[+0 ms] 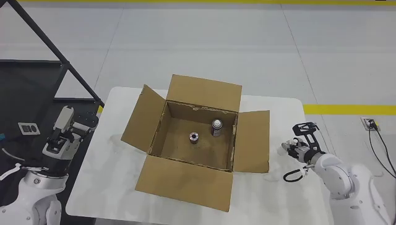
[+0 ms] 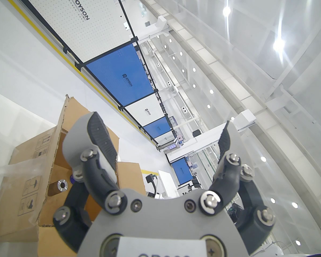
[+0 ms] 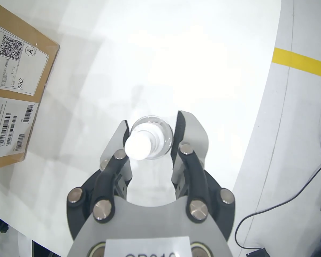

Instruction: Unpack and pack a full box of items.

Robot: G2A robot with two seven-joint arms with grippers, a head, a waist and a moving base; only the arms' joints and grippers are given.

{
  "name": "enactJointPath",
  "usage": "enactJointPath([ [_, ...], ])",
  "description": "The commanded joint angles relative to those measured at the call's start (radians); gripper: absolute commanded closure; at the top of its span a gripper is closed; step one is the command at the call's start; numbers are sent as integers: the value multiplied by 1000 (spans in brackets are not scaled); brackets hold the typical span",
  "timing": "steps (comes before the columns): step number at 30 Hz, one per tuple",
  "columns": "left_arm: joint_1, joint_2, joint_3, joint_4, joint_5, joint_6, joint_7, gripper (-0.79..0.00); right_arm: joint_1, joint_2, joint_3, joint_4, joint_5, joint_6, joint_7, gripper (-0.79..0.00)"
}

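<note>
- The right hand [image 3: 153, 121] is clamped on a clear bottle [image 3: 160, 135], white cap up, over the bench [image 1: 278, 194] just past the box's [image 1: 204, 92] right flap.
- The bottle looks like light, thin plastic with a smooth, slick wall. The pads press the body on either side below the cap, which seems a sound hold, though a hard squeeze would probably buckle it.
- Two more items sit inside the box: a small can [image 1: 217, 127] and a short metal cylinder [image 1: 193, 137].
- The left hand [image 2: 160, 125] is spread wide with nothing in it, off the box's opposite side and pointing upward.
</note>
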Motion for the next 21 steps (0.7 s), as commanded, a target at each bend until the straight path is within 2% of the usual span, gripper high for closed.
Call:
enactJointPath([
  [1, 0, 0, 0, 0, 0, 0, 0, -785, -2, 2, 5, -15, 5, 7, -1, 0],
  [6, 0, 0, 0, 0, 0, 0, 0, -785, -27, 10, 36, -137, 21, 34, -8, 0],
  [14, 0, 0, 0, 0, 0, 0, 0, -785, -79, 17, 72, -598, -5, 156, 25, 0],
  [16, 0, 0, 0, 0, 0, 0, 0, -785, -72, 18, 40, -704, -23, 171, 34, 0],
  [21, 0, 0, 0, 0, 0, 0, 0, -785, -18, 18, -103, -783, -15, 114, 66, 0],
])
